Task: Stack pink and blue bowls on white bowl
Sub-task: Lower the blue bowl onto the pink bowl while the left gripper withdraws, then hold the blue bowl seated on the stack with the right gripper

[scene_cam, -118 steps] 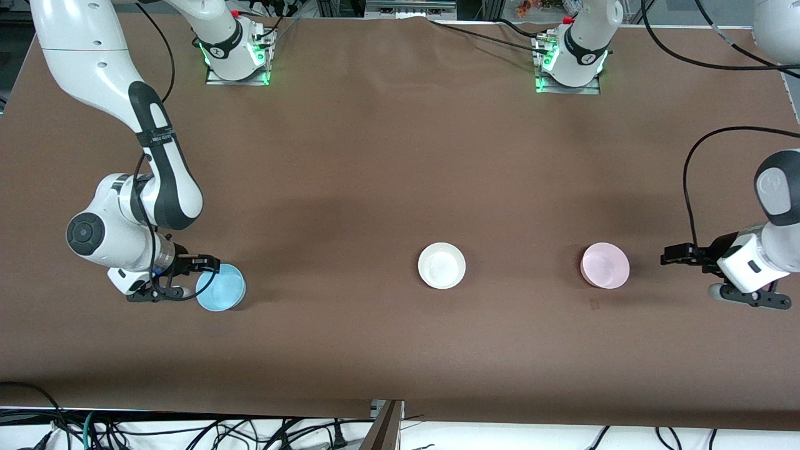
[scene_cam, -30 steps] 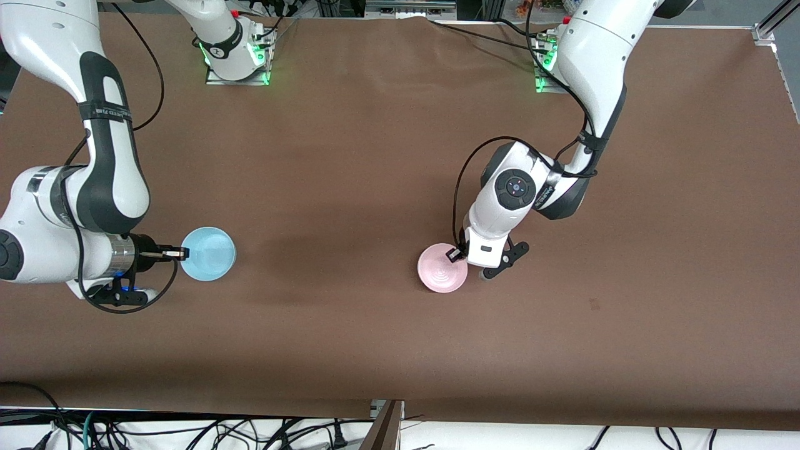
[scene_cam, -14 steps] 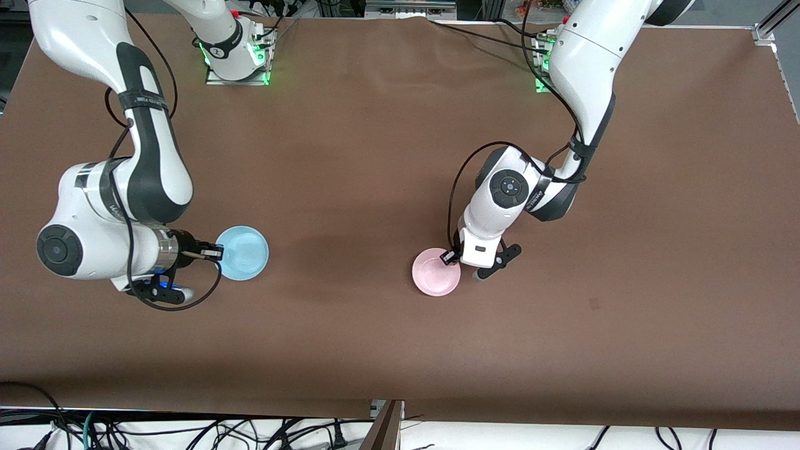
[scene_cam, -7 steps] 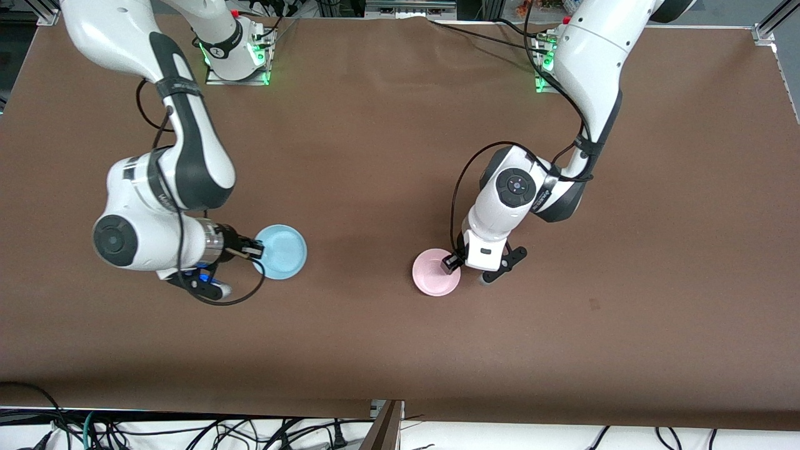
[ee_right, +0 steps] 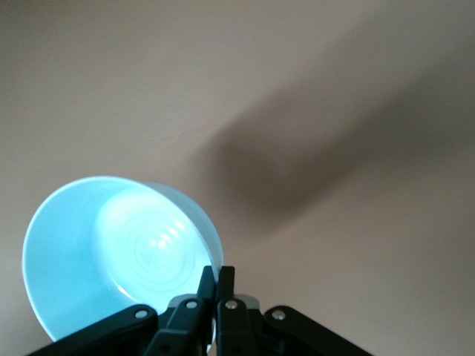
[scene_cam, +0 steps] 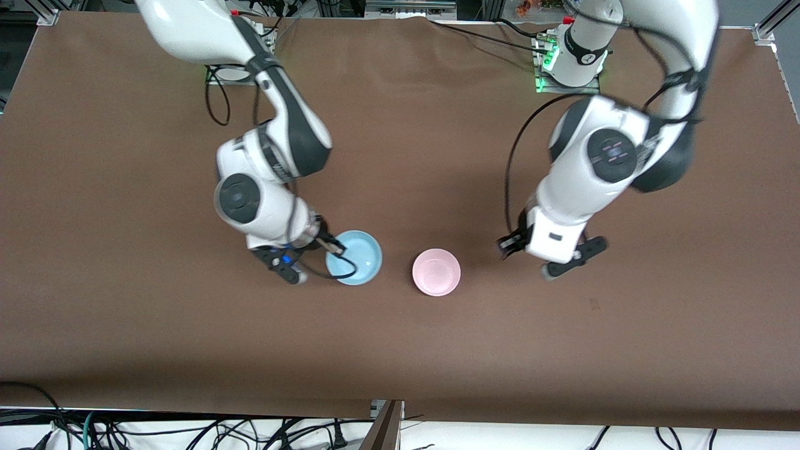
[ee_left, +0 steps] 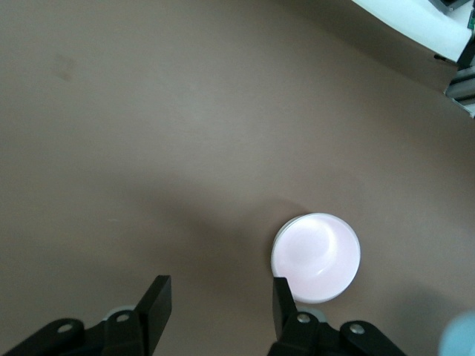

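Note:
The pale pink bowl (scene_cam: 436, 271) sits upright at the table's middle, where the white bowl stood; the white bowl is hidden under it. It also shows in the left wrist view (ee_left: 315, 257). My left gripper (scene_cam: 509, 243) is open and empty, up in the air beside the pink bowl toward the left arm's end; its own view (ee_left: 219, 308) shows only bare table between the fingers. My right gripper (scene_cam: 334, 248) is shut on the rim of the light blue bowl (scene_cam: 356, 257), holding it just beside the pink bowl toward the right arm's end. The grip shows in the right wrist view (ee_right: 217, 285), with the blue bowl (ee_right: 111, 252) tilted.
The brown table cover (scene_cam: 400, 350) is bare around the bowls, with a small dark mark (scene_cam: 594, 304). The arm bases (scene_cam: 569, 69) stand farthest from the front camera. Cables (scene_cam: 187, 431) lie past the nearest table edge.
My left gripper let go of the pink bowl, opened, and rose away toward the left arm's end. My right arm carried the blue bowl across the table to beside the pink bowl.

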Tool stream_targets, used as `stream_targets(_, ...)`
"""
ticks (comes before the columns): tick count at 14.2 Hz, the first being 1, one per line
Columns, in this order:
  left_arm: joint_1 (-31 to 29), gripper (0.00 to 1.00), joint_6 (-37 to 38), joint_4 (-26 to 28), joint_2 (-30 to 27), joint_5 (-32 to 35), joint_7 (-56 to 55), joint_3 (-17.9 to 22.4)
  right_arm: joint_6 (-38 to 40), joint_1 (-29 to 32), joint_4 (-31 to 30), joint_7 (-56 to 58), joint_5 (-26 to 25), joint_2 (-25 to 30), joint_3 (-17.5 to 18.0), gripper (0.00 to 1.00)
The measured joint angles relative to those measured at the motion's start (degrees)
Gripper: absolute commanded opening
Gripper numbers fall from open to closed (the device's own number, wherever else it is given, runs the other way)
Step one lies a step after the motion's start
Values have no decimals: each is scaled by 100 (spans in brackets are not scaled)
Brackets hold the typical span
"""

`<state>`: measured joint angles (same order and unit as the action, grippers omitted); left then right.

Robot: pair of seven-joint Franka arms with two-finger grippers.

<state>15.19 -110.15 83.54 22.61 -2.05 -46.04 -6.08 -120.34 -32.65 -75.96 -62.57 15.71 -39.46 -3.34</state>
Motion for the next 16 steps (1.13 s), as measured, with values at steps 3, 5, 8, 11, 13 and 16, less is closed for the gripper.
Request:
stream_targets(3,-474,73,1367,-434,-727,-1,1053,12,-1007,-514,156,-1220,0,-355,3,0)
stream_targets(5,-812,80,1983,-691,-1150,-1,1494,20,-1436,-762,528,-1924,0,-712,1,0)
stream_targets(8,-1492,100,2286,-836,-1419,-12,2546,37,-1959,-1055,993,-2508,0,-1263,-10,0)
stream_targets(11,-1930,100,2263,-829,-1198,-50,3553,53,-2090,-1134,1127,-2562,-1,-1507,-22,0)
stream_targets(13,-1899,100,2112,-834,-1013,-50,3638,-7,-2084,-1135,1138,-2561,-68,-1525,-26,0)
stream_targets(16,-1797,100,2009,-851,-912,-50,3638,-77,-2052,-1173,1135,-2561,-275,-1551,-26,0)
